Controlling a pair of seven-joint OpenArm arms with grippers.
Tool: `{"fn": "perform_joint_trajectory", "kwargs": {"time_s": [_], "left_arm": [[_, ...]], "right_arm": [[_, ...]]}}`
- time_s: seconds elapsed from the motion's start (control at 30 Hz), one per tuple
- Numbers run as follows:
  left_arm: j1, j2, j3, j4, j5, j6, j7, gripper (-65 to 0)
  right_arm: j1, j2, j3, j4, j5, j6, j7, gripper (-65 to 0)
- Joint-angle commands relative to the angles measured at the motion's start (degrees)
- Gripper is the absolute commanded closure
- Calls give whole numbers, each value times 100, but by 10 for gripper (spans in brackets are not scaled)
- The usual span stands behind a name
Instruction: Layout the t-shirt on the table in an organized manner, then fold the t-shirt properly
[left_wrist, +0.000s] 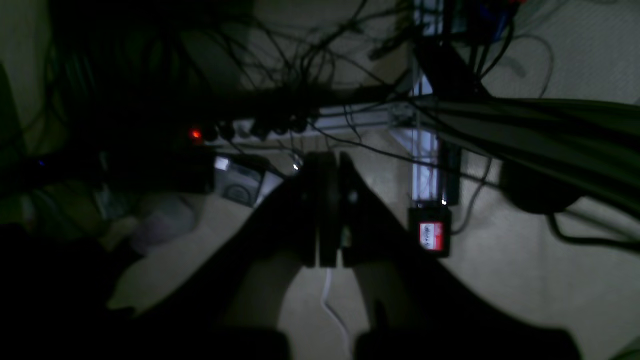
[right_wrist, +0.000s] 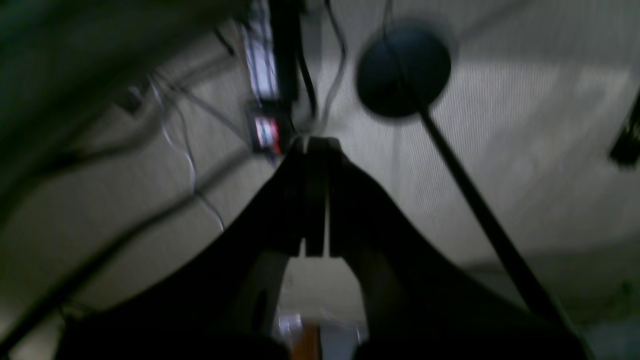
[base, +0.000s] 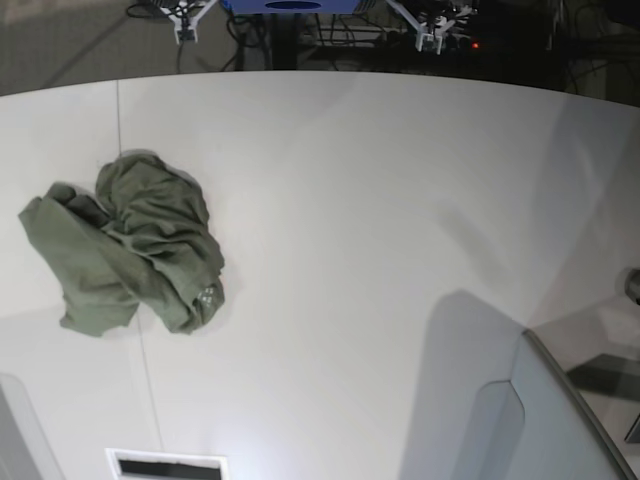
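- Wide white counter filling nearly the whole base view, crossed by a thin dark seam down the left part; bare apart from the cloth and a grey see-through panel in the lower right corner.
- Olive-green t-shirt lying in a crumpled heap at the left side of the base view, middle height, wholly on the counter and straddling the seam.
- Bunched and deeply wrinkled; folds piled over one another, one flatter flap reaching out to the far left; sleeves and neckline not to be told apart; a small pale mark near the lower right edge of the heap.
- Judged from this: nothing of the task done yet. Not spread flat, no fold made; the whole of the laying-out and all of the folding left to do.
- No arm anywhere over the counter in the base view; shirt untouched by either claw.
- Left claw in the middle of the dim left wrist view, jaws pressed together, nothing between them; floor, cables and a power strip behind it.
- Right claw in the middle of the blurred right wrist view, likewise closed tight and empty; carpeted floor and a dark round stand base behind it.
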Motion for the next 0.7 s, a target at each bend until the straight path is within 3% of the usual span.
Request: {"fn": "perform_joint_trajectory", "kwargs": {"time_s": [0.0,0.13,0.27,0.53,0.67], "left_arm": [[256,-129,4,280,1,36,-81,0],[994,-340,-40,1590,-52,27,-81,0],[1645,-534,-5,2830,-52,27,-81,0],[2744,-841,-75,5432,-122,27,-72,0],[3060,-965,-75,6628,-825,27,-54,0]], "right_arm": [[-322,28,21,418,19,3,-290,0],[-1201,116,30,2607,27,3,-1741,0],[-1852,134,30,4286,27,-5,-2558,0],[-2775,152,30,6590,1,-5,-2936,0],[-3118,152,30,7864,1,-5,-2945,0]]}}
